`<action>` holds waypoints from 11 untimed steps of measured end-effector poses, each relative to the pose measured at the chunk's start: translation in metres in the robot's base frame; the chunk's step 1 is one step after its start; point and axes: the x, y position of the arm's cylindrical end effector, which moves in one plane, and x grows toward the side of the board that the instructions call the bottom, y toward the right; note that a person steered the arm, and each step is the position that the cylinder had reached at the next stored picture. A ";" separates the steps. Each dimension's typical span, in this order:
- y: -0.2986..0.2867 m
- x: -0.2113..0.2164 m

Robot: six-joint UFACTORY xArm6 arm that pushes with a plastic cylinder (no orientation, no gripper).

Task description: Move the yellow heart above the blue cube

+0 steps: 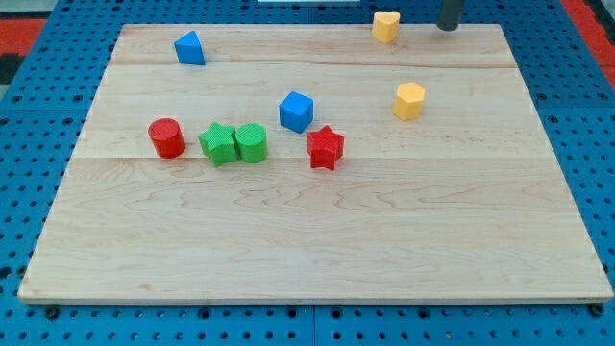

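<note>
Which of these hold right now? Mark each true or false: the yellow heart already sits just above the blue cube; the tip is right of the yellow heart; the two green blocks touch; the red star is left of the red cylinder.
1. Yellow heart sits just above the blue cube: false; it is at the board's top edge, well to the view's right.
2. My tip is right of the heart: true.
3. Green star and green cylinder touch: true.
4. Red star is left of the red cylinder: false; it is to the right.
</note>
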 end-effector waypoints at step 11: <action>-0.278 0.072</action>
